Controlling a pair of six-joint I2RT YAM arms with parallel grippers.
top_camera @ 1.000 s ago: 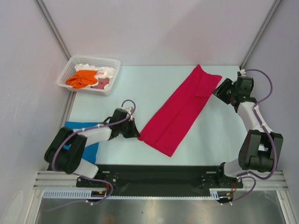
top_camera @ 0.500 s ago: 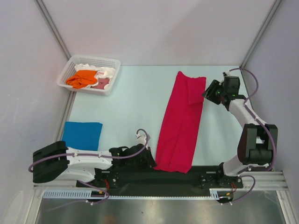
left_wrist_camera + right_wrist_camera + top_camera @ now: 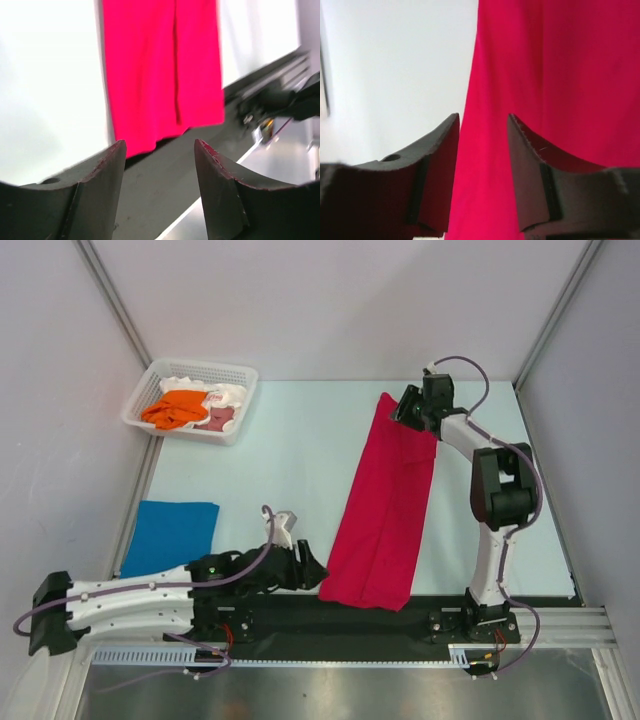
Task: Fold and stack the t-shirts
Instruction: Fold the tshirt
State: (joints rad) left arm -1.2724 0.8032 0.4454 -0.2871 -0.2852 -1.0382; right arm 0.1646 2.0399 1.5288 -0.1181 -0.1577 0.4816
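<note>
A crimson-red t-shirt (image 3: 385,500), folded into a long strip, runs from the far middle of the table to its near edge. My left gripper (image 3: 312,573) is raised beside the strip's near-left corner; in the left wrist view the gripper (image 3: 160,142) is open and empty, with the red t-shirt (image 3: 160,75) ahead of it. My right gripper (image 3: 400,408) hovers over the strip's far end; in the right wrist view it (image 3: 483,116) is open, with flat red cloth (image 3: 560,65) showing below its fingers. A folded bright blue t-shirt (image 3: 172,532) lies near left.
A white lattice basket (image 3: 135,405) at the far left holds an orange t-shirt (image 3: 178,408), a dusty-pink one (image 3: 218,420) and a white one (image 3: 228,393). The black base rail (image 3: 330,615) runs along the near edge, just under the red strip's end. Walls close in both sides.
The red t-shirt swung from a diagonal to lie lengthwise, its near end dragged to the near edge. My left gripper opened and let it go. The right gripper moved left over the far end.
</note>
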